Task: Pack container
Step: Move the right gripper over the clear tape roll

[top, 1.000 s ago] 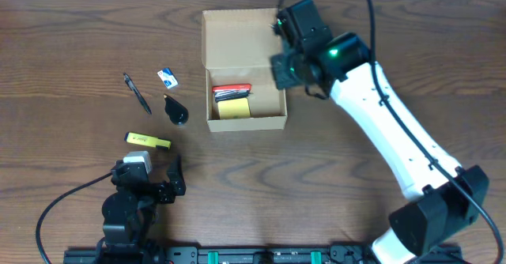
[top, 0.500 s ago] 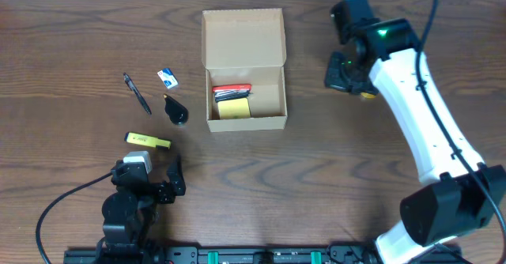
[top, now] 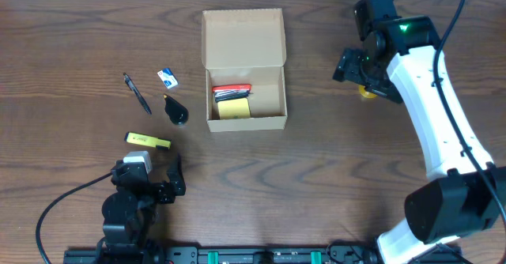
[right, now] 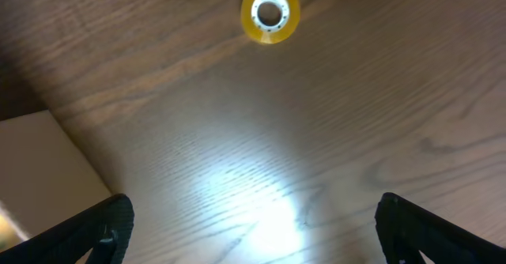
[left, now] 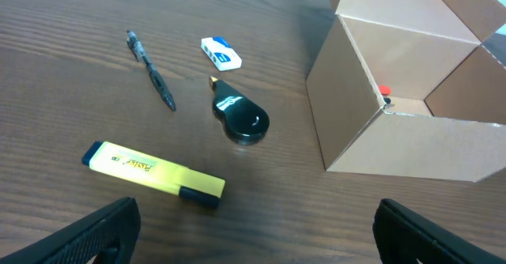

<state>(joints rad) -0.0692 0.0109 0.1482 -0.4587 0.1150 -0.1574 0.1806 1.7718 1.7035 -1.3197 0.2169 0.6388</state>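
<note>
The container (top: 247, 123) is sitting on the wooden table (top: 316, 177) near the far middle, its hinged lid lying folded back toward the far edge and its mouth facing up. Inside it, a red item (top: 232, 89) is lying against the far wall with a yellow sticky-note pad (top: 234, 107) just in front of it, both in the left half. The right gripper (right: 253, 232) is hovering well to the right of the container with its fingers spread wide and nothing between them, and a small yellow tape roll (right: 269, 11) is lying flat on the wood just ahead of them. The left gripper (left: 253, 244) is resting near the front left of the table, its fingers likewise standing wide apart and empty. Left of the container, a pen (top: 137, 92), a small white and blue eraser (top: 167, 77), a black teardrop-shaped item (top: 175, 110) and a yellow highlighter (top: 148, 141) are lying loose, none touching another.
</note>
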